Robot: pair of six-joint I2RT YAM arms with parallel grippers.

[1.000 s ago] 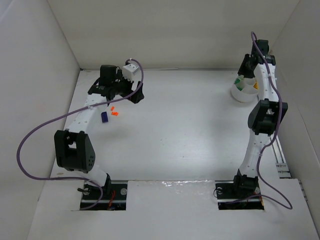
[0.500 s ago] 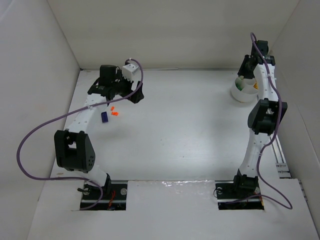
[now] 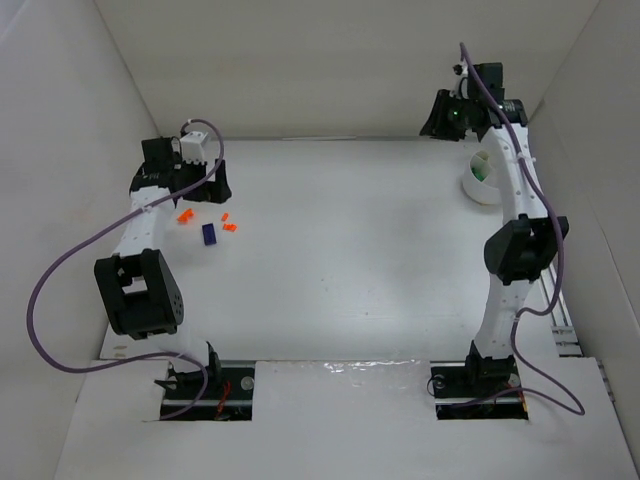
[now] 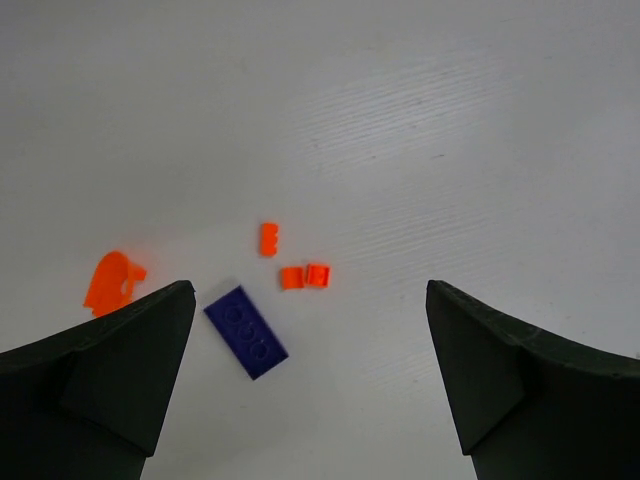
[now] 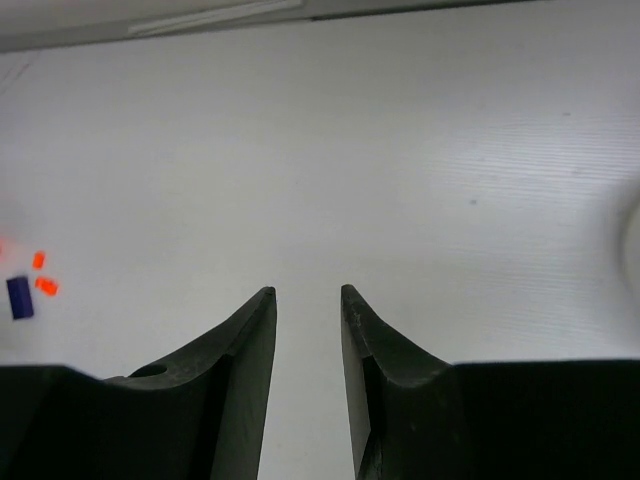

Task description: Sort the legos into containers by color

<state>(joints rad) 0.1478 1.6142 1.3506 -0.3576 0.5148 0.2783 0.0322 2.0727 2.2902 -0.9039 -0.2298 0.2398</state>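
Several legos lie at the table's left: a dark blue brick, a larger orange piece and small orange bits. My left gripper hovers over them, open wide, with the blue brick just inside its left finger. The white cup stands at the back right, with a green lego in one compartment. My right gripper hangs raised to the cup's back-left, slightly open with nothing between its fingers.
White walls close the table in at the left, back and right. The left arm's purple cable loops out over the left side. The right wrist view catches the blue brick and the orange bits at its far left.
The left arm swung left, uncovering the larger orange piece. The right gripper rose from the cup to its back-left, and green now shows inside the cup.
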